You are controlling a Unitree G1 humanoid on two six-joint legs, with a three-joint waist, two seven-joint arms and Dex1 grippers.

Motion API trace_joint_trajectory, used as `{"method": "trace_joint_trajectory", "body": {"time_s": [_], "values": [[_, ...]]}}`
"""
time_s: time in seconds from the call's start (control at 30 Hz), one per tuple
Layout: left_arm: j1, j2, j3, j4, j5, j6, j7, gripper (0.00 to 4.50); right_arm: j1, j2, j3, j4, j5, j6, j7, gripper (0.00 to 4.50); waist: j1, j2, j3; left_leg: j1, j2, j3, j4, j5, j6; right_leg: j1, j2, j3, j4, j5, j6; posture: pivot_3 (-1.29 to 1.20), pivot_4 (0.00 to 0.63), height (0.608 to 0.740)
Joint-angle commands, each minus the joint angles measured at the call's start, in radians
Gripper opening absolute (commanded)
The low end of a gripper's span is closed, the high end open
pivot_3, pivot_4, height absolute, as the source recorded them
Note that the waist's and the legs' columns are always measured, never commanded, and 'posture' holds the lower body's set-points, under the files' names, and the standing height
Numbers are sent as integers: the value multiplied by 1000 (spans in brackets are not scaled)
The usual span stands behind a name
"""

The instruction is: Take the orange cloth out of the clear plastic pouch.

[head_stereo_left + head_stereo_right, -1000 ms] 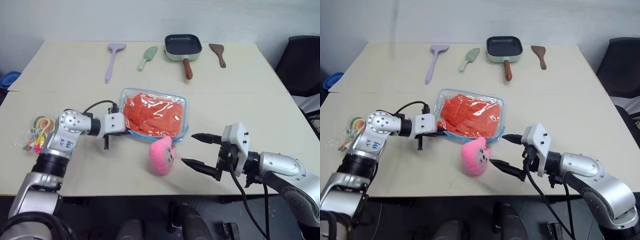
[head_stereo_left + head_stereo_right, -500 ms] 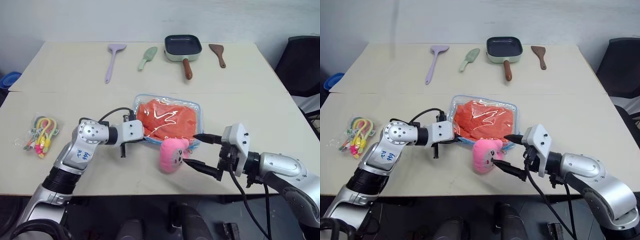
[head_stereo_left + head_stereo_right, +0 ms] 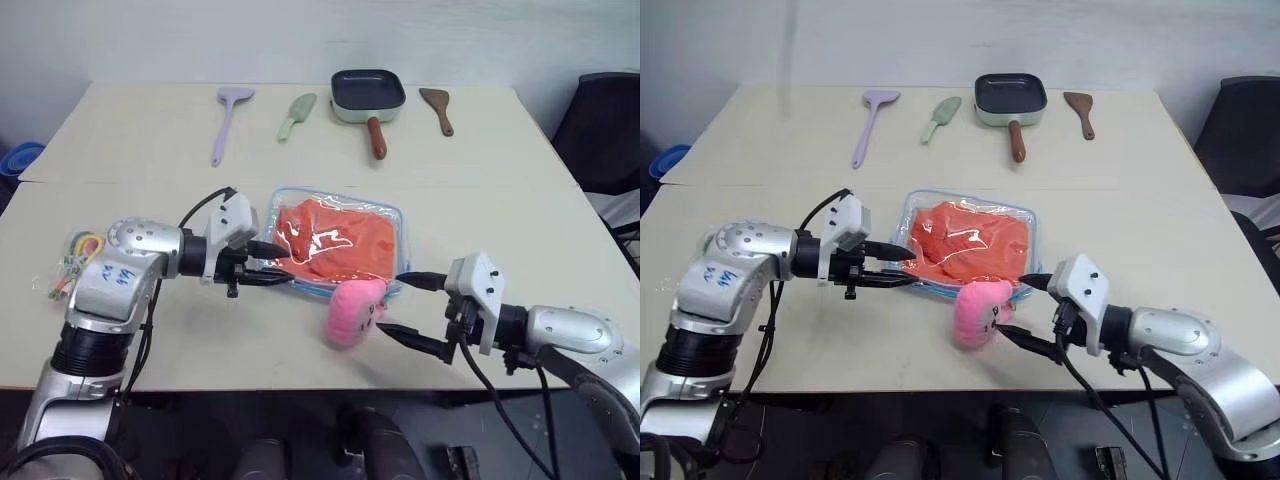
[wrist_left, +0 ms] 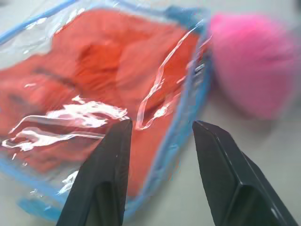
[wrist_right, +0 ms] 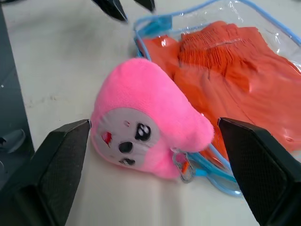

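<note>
The left gripper (image 3: pixel 268 264) reached in level from nine o'clock, its fingers parted beside the pouch (image 3: pixel 390 225) edge — nothing held. The right gripper (image 3: pixel 405 308) stood wide open at five o'clock, flanking the plush (image 3: pixel 354 311). The cloth (image 3: pixel 335 244) lay inside the pouch at table (image 3: pixel 500 180) centre, partly veiled by glare.

- Beige surface (image 3: pixel 480 200) carried everything.
- Purple spatula (image 3: pixel 226 117) lay at far left of the back row.
- Green spatula (image 3: pixel 296 115) lay just right of it.
- Dark square pan (image 3: pixel 367 91) with pale green rim, brown handle toward the robot.
- Brown spatula (image 3: pixel 436 108) sat right of the pan.
- Small clear packet of colourful bands (image 3: pixel 76 262) lay near the left edge.
- Black chair (image 3: pixel 605 130) stood beyond the right edge.
- Blue object (image 3: pixel 15 158) showed past the left edge.
</note>
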Motion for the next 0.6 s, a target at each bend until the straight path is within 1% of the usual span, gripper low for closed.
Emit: {"method": "trace_joint_trajectory", "body": {"time_s": [0.03,0.1,0.2,0.33,0.47,0.6], "values": [[-50,-10,-100,-12,-24,108,11,2169,-19,-23,6,27,-49,-57,41,4500,1,0,0,0,0,0,0,0,0,0,0,0,-1,0,0,0,150,740],[-78,-28,-155,8,-4,102,23,2169,-33,-25,11,42,-62,-66,53,4500,-1,0,0,0,-1,0,0,0,0,1,1,1,-2,0,0,0,150,740],[-115,-68,-188,26,-27,135,38,2169,-43,-17,16,47,-71,-70,60,4500,-2,0,0,0,-1,0,0,0,-1,0,2,1,-1,0,0,0,150,740],[-143,-108,-298,74,68,76,103,2169,-30,-9,27,19,-87,-71,49,4500,-1,0,0,0,-1,0,0,0,-1,0,2,2,0,0,0,0,150,740],[-151,-129,-318,88,85,69,128,2169,-14,1,16,-12,-81,-62,32,4500,-2,0,0,0,-1,0,1,0,-1,0,1,2,-1,0,0,0,150,740],[-128,-153,-322,86,84,64,148,2169,2,4,12,-29,-87,-64,22,4500,-1,0,0,0,0,0,1,0,-1,0,1,2,-1,0,0,0,150,740]]}}
